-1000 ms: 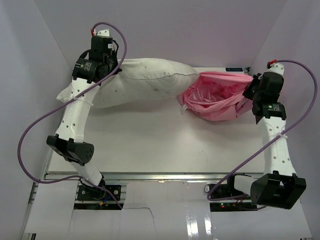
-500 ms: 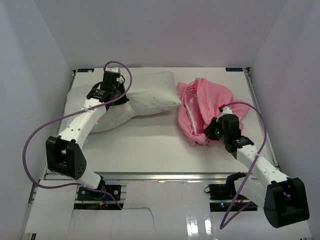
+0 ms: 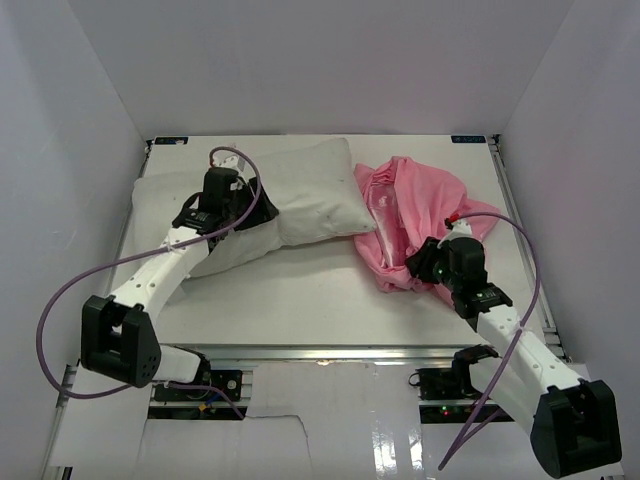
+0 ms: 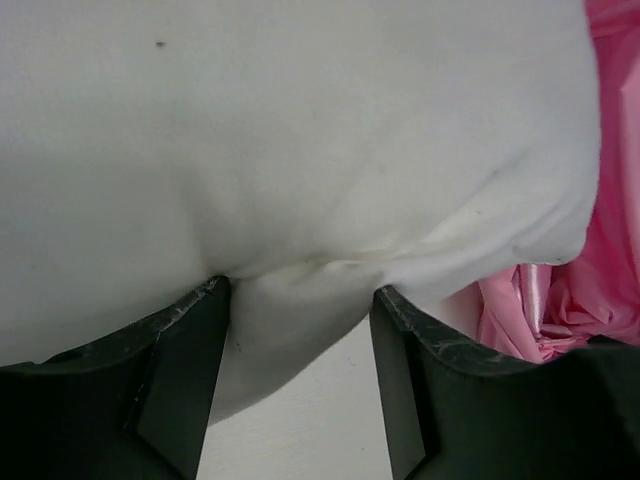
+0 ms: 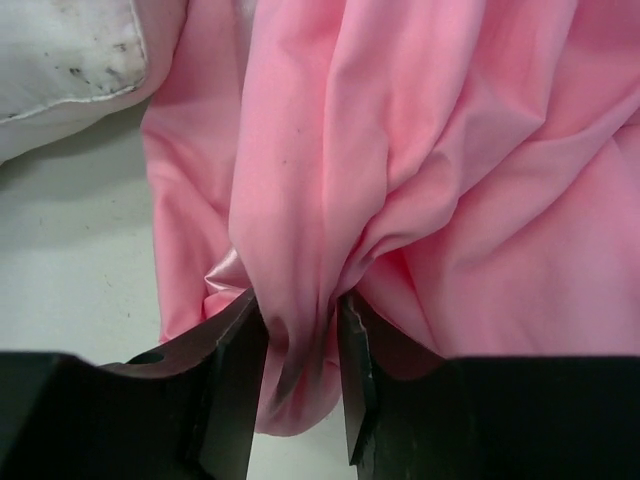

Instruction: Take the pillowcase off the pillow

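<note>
**Status: Separation Release**

The left gripper (image 4: pixel 300 300) is opening around a bulge of the pillow (image 3: pixel 300 200). The pillow lies on the left half of the table (image 3: pixel 300 290). The right gripper (image 5: pixel 298 310) is opening around a gathered fold of the pillowcase (image 3: pixel 410 225), releasing it. The pillowcase lies on the right half of the table as a limp, crumpled pink heap, just beside the pillow's right corner. The pillow appears fully bare: plump, off-white, with small dark specks. Judged from this, separation is essentially complete.
</note>
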`<state>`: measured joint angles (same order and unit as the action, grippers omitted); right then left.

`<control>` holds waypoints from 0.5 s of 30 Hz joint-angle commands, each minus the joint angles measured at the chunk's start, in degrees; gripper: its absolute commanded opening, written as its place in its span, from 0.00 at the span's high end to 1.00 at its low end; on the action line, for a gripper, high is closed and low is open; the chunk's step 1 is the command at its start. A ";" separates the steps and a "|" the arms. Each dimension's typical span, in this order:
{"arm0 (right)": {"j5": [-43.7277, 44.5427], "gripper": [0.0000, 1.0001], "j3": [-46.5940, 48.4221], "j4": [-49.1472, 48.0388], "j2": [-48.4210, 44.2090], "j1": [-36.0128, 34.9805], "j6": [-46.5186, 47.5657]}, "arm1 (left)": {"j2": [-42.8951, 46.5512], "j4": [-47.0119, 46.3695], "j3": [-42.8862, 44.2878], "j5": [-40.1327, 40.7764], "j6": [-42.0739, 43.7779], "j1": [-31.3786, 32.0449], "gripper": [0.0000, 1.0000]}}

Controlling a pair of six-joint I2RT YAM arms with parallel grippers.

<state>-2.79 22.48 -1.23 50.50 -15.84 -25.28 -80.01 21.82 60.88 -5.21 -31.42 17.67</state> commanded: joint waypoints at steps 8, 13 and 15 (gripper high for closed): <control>-2.31 0.40 6.87 6.77 -7.69 -2.53 1.90 | 0.22 -2.58 17.14 -3.04 6.63 14.22 0.32; -4.07 0.30 6.52 6.51 -10.07 -2.80 2.34 | -12.68 -2.40 24.54 -10.51 8.13 18.45 0.32; -3.02 0.26 5.91 6.86 -10.77 -2.71 2.95 | -15.87 -2.49 27.08 -12.10 9.18 19.24 0.32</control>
<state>-5.56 26.98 5.04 40.84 -18.31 -23.55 -91.48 17.43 85.38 -12.64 -24.69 36.18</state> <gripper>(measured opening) 0.729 0.678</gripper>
